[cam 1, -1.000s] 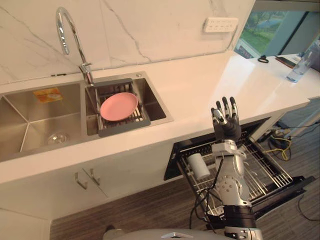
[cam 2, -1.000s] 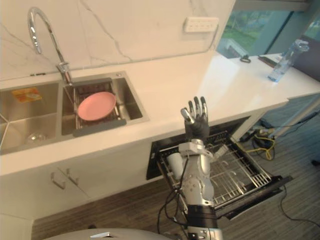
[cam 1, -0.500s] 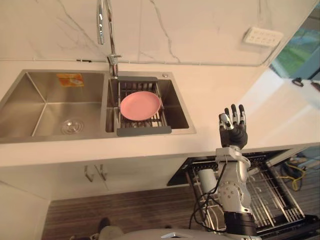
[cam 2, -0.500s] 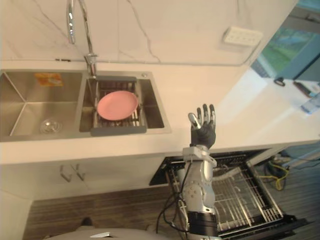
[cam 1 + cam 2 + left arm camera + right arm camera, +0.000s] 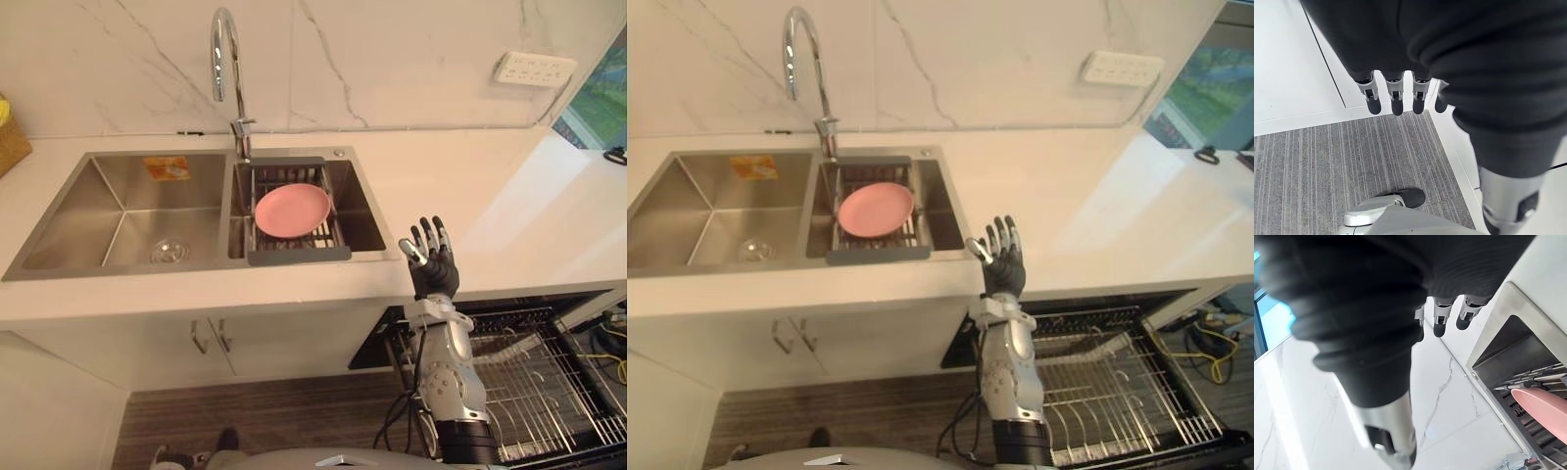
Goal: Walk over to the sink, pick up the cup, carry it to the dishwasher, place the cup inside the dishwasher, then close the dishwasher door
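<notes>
I see the right hand (image 5: 432,268) raised in front of the counter (image 5: 470,196) edge, fingers straight and spread, holding nothing. It is above the pulled-out rack (image 5: 534,357) of the open dishwasher (image 5: 377,343). The left hand (image 5: 1396,100) hangs over the floor (image 5: 1327,156), fingers straight, empty. The cup is in the rack, behind the right arm. A pink plate (image 5: 292,210) lies in the right basin of the sink (image 5: 118,157).
</notes>
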You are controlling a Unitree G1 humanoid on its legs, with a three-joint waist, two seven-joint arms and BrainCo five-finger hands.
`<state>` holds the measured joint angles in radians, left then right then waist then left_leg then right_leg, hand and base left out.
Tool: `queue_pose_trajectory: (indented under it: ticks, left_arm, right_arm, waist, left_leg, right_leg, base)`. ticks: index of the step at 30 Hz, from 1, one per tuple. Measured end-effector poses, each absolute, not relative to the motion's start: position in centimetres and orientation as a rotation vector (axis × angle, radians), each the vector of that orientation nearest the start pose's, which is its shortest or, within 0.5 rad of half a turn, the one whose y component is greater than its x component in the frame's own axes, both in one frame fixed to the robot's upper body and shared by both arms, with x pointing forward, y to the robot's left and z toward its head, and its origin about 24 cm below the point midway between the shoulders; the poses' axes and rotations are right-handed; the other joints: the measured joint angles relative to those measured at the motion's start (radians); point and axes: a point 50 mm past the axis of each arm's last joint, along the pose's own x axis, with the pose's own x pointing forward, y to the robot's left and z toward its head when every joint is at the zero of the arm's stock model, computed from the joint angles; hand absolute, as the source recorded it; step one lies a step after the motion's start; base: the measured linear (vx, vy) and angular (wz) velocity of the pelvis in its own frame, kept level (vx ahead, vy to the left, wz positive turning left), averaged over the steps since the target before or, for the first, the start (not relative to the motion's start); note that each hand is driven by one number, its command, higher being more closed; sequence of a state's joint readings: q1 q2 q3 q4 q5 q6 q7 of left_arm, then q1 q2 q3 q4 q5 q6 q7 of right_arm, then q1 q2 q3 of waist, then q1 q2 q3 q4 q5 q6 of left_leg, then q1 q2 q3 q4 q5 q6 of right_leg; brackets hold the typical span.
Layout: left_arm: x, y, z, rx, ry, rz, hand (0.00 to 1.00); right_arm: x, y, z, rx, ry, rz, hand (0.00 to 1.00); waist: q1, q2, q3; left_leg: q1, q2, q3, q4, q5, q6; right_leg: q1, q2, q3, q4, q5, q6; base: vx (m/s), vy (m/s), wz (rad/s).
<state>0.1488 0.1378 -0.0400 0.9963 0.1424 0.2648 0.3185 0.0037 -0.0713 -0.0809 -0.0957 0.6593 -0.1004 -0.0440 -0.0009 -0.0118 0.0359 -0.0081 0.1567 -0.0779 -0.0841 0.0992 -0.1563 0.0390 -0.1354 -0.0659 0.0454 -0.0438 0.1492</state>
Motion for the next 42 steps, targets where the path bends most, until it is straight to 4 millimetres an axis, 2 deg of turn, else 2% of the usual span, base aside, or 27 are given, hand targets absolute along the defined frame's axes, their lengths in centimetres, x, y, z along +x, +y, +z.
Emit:
queue_pose_trajectory:
  ticks: [3,6,8,11,15,18,21,25,29,32,37,39,42]
  left_arm:
    - [5.6,22.0,-16.3,0.484,1.357,0.274,0.0]
    - [5.3,21.9,-16.4,0.39,1.375,0.289,0.0]
    - [4.9,21.9,-16.6,0.237,1.399,0.33,0.0]
    - [3.9,21.7,-16.8,-0.016,1.408,0.392,0.0]
    - [3.4,21.5,-17.0,-0.313,1.355,0.447,0.0]
    - [3.2,21.4,-17.0,-0.375,1.328,0.449,0.0]
    - [3.3,21.3,-17.0,-0.357,1.318,0.426,0.0]
    - [3.6,21.3,-16.9,-0.247,1.323,0.391,0.0]
    - [3.5,21.4,-16.9,-0.26,1.332,0.402,0.0]
    - [3.4,21.4,-16.9,-0.281,1.34,0.414,0.0]
    - [3.3,21.6,-16.9,-0.306,1.342,0.434,0.0]
    - [3.4,21.8,-16.7,-0.32,1.324,0.445,0.0]
    - [3.1,22.2,-16.7,-0.336,1.319,0.474,0.0]
  right_arm:
    - [25.0,-18.8,7.2,0.586,-0.201,-0.115,0.0]
    - [25.0,-18.9,7.2,0.587,-0.204,-0.116,0.0]
    - [25.0,-18.9,7.3,0.594,-0.215,-0.109,0.0]
    - [25.1,-19.2,7.8,0.609,-0.242,-0.105,0.0]
    - [25.3,-20.4,9.1,0.508,-0.308,-0.108,0.0]
    - [25.4,-20.2,10.1,0.489,-0.349,-0.091,0.0]
    - [25.3,-20.2,10.5,0.473,-0.368,-0.096,0.0]
    - [25.3,-20.8,10.5,0.324,-0.351,-0.191,0.0]
    - [25.3,-21.2,10.3,0.208,-0.317,-0.261,0.0]
    - [25.9,-21.8,11.0,0.043,-0.299,-0.293,0.0]
    - [28.5,-22.8,13.5,-0.332,-0.301,-0.295,0.0]
    - [30.1,-23.9,14.7,-0.56,-0.276,-0.286,0.0]
    - [31.5,-24.5,14.9,-0.758,-0.23,-0.248,0.0]
  waist:
    - [0.002,0.0,0.0]
    - [0.008,0.0,0.0]
    - [0.008,-0.002,0.002]
    - [0.026,-0.009,0.01]
    - [0.034,-0.019,0.041]
    - [0.034,-0.02,0.051]
    - [0.033,-0.018,0.052]
    - [0.034,-0.011,0.056]
    - [0.033,-0.016,0.06]
    - [0.036,-0.019,0.072]
    - [0.044,-0.025,0.08]
    - [0.056,-0.038,0.088]
    - [0.069,-0.062,0.101]
  left_leg:
    - [-0.001,0.0,0.0,0.0,0.001,0.0]
    - [-0.004,0.0,-0.001,0.0,0.008,0.0]
    - [-0.01,-0.002,0.0,0.0,0.018,0.001]
    - [-0.008,-0.001,0.007,0.0,0.024,0.003]
    - [-0.009,0.006,0.082,0.0,0.033,0.009]
    - [-0.009,0.001,0.082,0.0,0.033,0.009]
    - [-0.009,-0.002,0.082,0.0,0.033,0.01]
    - [-0.007,-0.008,0.08,0.0,0.039,0.015]
    - [-0.005,-0.011,0.07,0.0,0.052,0.014]
    - [0.008,-0.013,0.064,0.0,0.052,0.014]
    - [0.008,-0.012,0.062,-0.001,0.05,0.014]
    - [-0.012,-0.011,0.055,-0.001,0.045,0.014]
    - [-0.037,-0.012,0.048,-0.001,0.051,0.014]
  right_leg:
    - [0.0,0.0,-0.002,0.001,0.001,0.002]
    - [-0.003,-0.002,-0.009,0.006,0.006,0.004]
    - [0.002,-0.005,-0.028,0.008,0.006,0.005]
    - [0.008,-0.006,-0.035,0.011,0.008,0.006]
    - [0.013,-0.021,-0.058,0.017,-0.007,0.01]
    - [0.015,-0.026,-0.059,0.018,-0.007,0.01]
    - [0.018,-0.029,-0.066,0.021,-0.008,0.012]
    - [0.031,-0.039,-0.086,0.03,-0.024,0.017]
    - [0.05,-0.044,-0.109,0.044,-0.026,0.023]
    - [0.071,-0.044,-0.116,0.04,-0.029,0.026]
    - [0.08,-0.042,-0.124,0.017,-0.024,0.027]
    - [0.082,-0.038,-0.141,-0.01,-0.013,0.019]
    - [0.081,-0.038,-0.17,-0.025,-0.013,0.02]
  base:
    - [0.0,0.0,0.0]
    - [-0.01,0.001,0.06]
    - [-0.02,0.002,0.2]
    - [-0.06,0.002,0.1]
    - [-0.09,0.012,0.2]
    - [-0.05,0.019,0.03]
    - [0.0,0.005,0.07]
    - [0.04,0.005,0.15]
    - [0.09,-0.006,0.14]
    - [0.04,-0.006,0.09]
    - [-0.02,0.001,0.02]
    - [-0.05,0.003,0.17]
    - [-0.01,-0.004,0.26]
